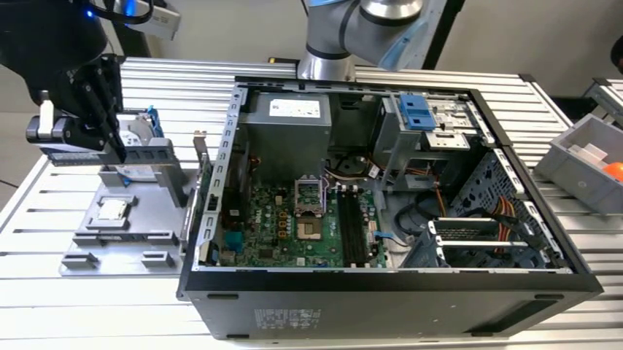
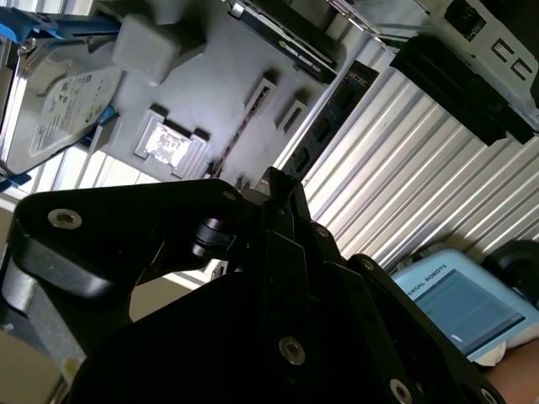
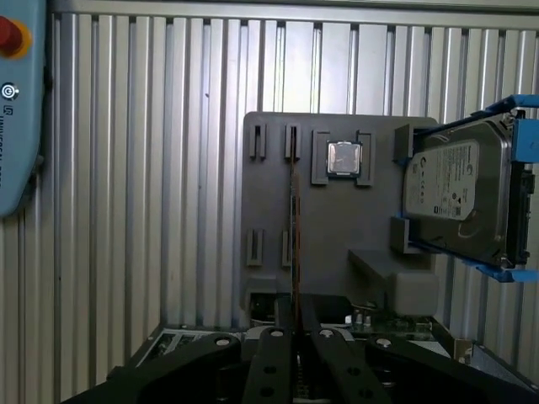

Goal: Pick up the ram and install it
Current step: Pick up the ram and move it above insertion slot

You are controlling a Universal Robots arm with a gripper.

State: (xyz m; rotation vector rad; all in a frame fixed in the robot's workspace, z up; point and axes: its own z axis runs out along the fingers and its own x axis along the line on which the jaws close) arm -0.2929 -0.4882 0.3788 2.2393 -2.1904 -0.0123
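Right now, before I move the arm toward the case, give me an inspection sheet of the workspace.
Surface: slatted metal table carrying a gray fixture and an open computer case.
Job's things: the ram is raised above the fixture, outside the case wall; the memory slots sit on the motherboard inside the case.
Clutter: hard drive in a blue frame and processor chip, both on the fixture.
Grippers: gripper shut on the ram.
Cables: wire bundle inside the case, to the exterior view's right of the slots.
Surroundings: gray bin at the exterior view's right; light blue pendant on the slats.
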